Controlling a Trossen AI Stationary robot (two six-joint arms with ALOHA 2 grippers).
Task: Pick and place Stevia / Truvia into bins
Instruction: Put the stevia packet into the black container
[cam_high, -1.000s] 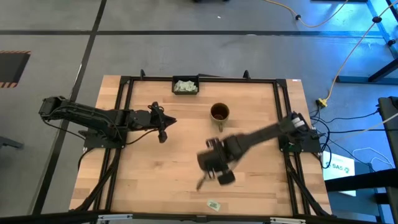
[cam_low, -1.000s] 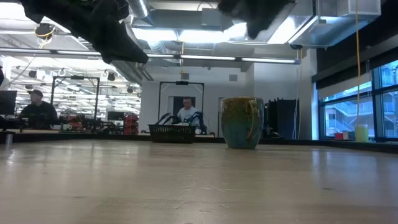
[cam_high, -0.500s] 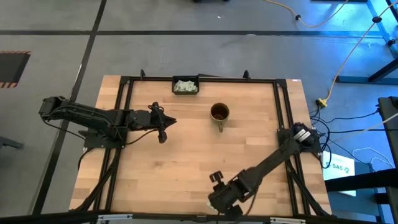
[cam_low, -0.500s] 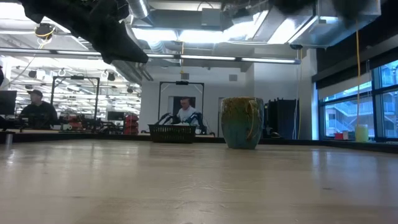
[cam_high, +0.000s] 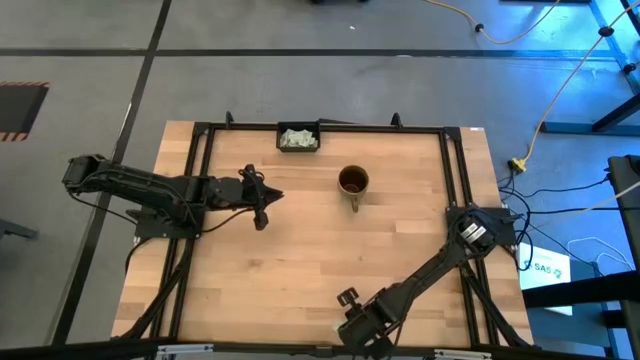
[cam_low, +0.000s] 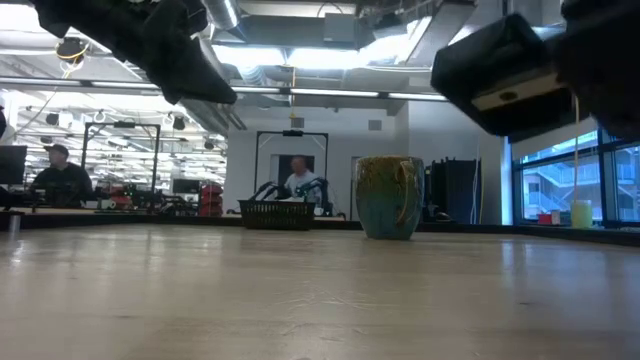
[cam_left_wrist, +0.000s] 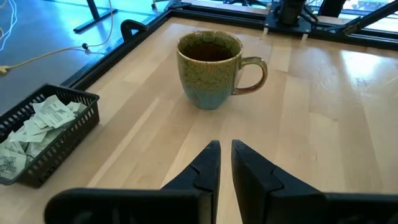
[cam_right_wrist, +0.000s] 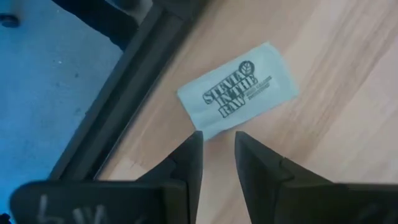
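Observation:
One Stevia sachet (cam_right_wrist: 239, 96), white with green print, lies flat on the wood by the table's near edge. My right gripper (cam_right_wrist: 217, 140) hangs over it, pointing steeply down and open, with its fingertips at the sachet's nearer edge. In the high view this gripper (cam_high: 365, 335) covers the sachet. The black tray (cam_high: 298, 139) at the far edge holds several sachets. The mug (cam_high: 352, 181) stands to its right. My left gripper (cam_left_wrist: 225, 155) waits left of the mug, open by a narrow slit and empty.
A black frame rail (cam_right_wrist: 124, 81) runs along the table's near edge right beside the sachet, with floor beyond it. In the low view the right arm's body (cam_low: 520, 70) hangs at the upper right. People sit in the room behind the table.
My right gripper has swung from the middle of the table toward the near edge and come down over the lone sachet, tipping more steeply downward. Its finger gap looks unchanged. The sachet, the mug and the tray have stayed where they were.

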